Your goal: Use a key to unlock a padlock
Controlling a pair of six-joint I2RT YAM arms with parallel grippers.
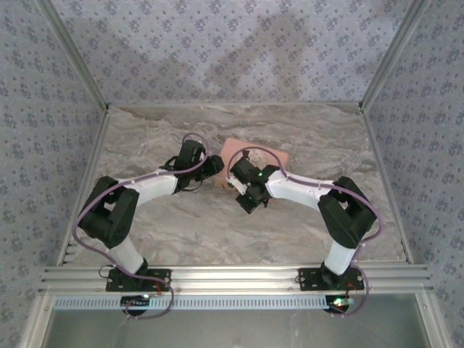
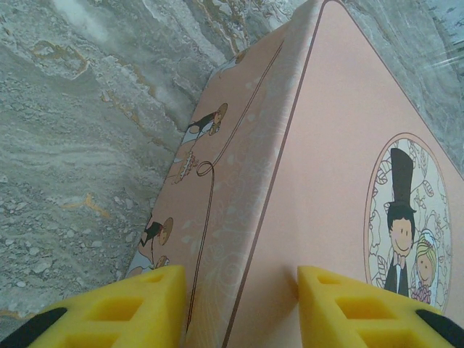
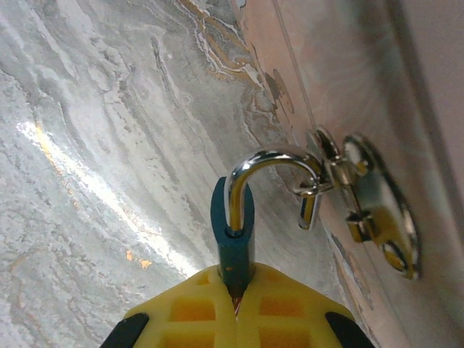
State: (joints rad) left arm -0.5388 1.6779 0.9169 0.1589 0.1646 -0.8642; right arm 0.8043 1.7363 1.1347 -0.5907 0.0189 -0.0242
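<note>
One padlock in play, low and centre in the right wrist view, its dark teal body clamped in the right pincer, yellow fingers closed tight on it. Long axis runs straight up the frame, shackle end uppermost. The silvery shackle arcs over to the right, its free end out of the body and hooked through the metal hasp on the one pink tin. Marbled counter fills the left. Over in the left wrist view, the left pincer sits half spread astride the tin's short edge; whether its fingers actually press, I can't tell.
</note>
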